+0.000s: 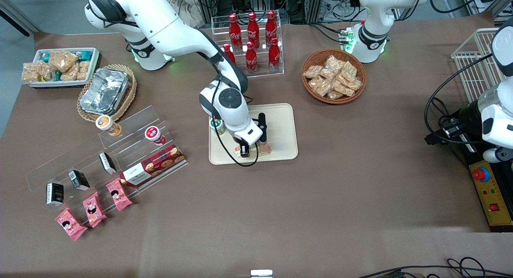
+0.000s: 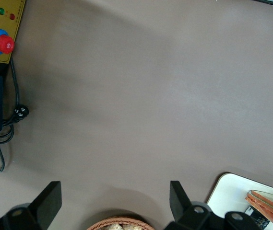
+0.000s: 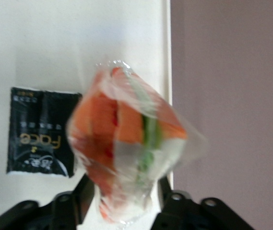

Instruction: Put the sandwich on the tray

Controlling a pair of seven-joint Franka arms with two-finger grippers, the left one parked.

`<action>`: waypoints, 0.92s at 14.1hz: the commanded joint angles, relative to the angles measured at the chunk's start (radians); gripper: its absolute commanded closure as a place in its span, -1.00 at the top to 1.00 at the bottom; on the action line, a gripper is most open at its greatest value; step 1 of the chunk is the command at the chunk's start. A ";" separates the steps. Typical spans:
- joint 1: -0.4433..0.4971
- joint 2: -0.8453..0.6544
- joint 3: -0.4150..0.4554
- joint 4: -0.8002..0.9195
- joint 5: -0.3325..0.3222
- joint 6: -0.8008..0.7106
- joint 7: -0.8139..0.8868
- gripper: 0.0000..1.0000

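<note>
The sandwich point(image 3: 126, 143), a clear-wrapped wedge with orange, red and green filling, sits between my right gripper's fingers point(image 3: 86, 194). My right gripper point(image 3: 124, 201) is shut on it, just over the near rim of the cream tray point(image 3: 54, 43). In the front view the gripper point(image 1: 252, 149) is low over the tray point(image 1: 280, 121), at the edge nearest the camera, and part of the sandwich point(image 1: 265, 149) shows beside it. The sandwich point(image 2: 268, 206) and a corner of the tray point(image 2: 227, 191) also show in the left wrist view.
A black packet point(image 3: 40, 132) lies on the tray beside the sandwich. A small green-lidded cup point(image 1: 217, 125) sits at the tray's edge under my arm. A cola bottle rack point(image 1: 251, 41), a wicker snack basket point(image 1: 333, 75), a foil pan point(image 1: 105, 90) and an acrylic shelf point(image 1: 120, 153) surround the tray.
</note>
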 commanded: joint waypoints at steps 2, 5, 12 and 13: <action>-0.025 -0.079 0.000 -0.003 -0.011 -0.090 0.184 0.98; -0.034 -0.189 -0.001 -0.002 -0.009 -0.277 0.365 0.98; -0.046 -0.433 -0.141 0.010 -0.011 -0.584 0.849 0.98; -0.098 -0.470 -0.142 0.010 -0.011 -0.595 0.849 0.98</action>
